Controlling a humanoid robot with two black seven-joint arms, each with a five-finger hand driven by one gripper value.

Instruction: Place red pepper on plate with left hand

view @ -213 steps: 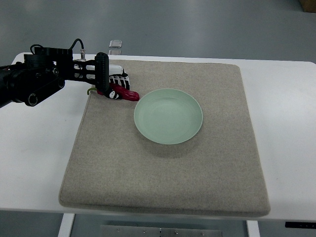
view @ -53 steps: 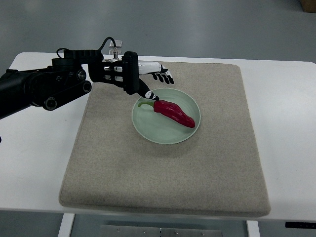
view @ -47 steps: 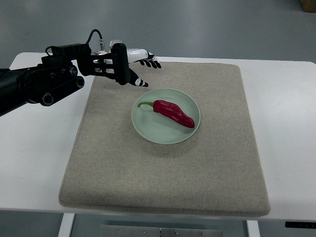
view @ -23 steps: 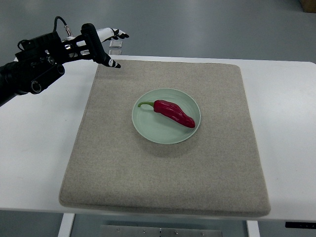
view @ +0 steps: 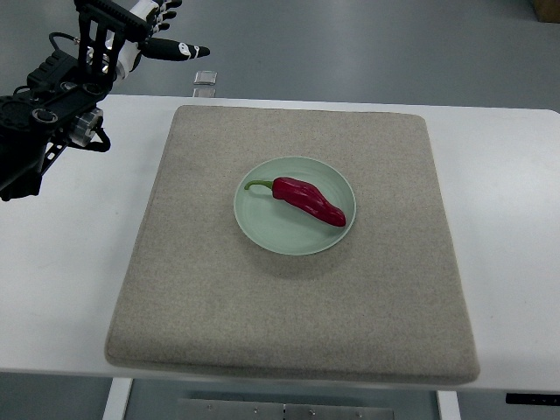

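Upper left of the frame: left robot hand [view: 131,31] raised at the top-left corner, its black arm coming in from the left edge over the white counter [view: 70,262]. Fingers [view: 175,50] spread wide, one pointing right with a black-and-white tip, holding nothing. Part of the hand is cut off by the top edge. Just right of it, a small clear object [view: 203,79] sits at the counter's far edge; too small to tell what it is.

Centre: grey felt mat [view: 289,332] covers most of the counter, squarish, wider toward the bottom of the frame. Pale green plate [view: 262,223] sits on the mat a little above and left of mat centre. Red pepper [view: 308,200] lies in the plate, angled from upper left to lower right, green stem curling toward the plate's left rim, blunt red end near the right rim. Pepper is fully inside the rim, touching the plate only.

Pepper is well apart from the robot hand, down and to the right of it; hand is off the mat, beyond the mat's upper left corner.

Open room: bare mat all around the plate, most of it below and to the right. Mat's left edge leaves a wide strip of bare counter on the left; a narrower strip on the right. Mat's near edge runs close to the counter's bottom edge. Grey floor shows along the top of the frame.
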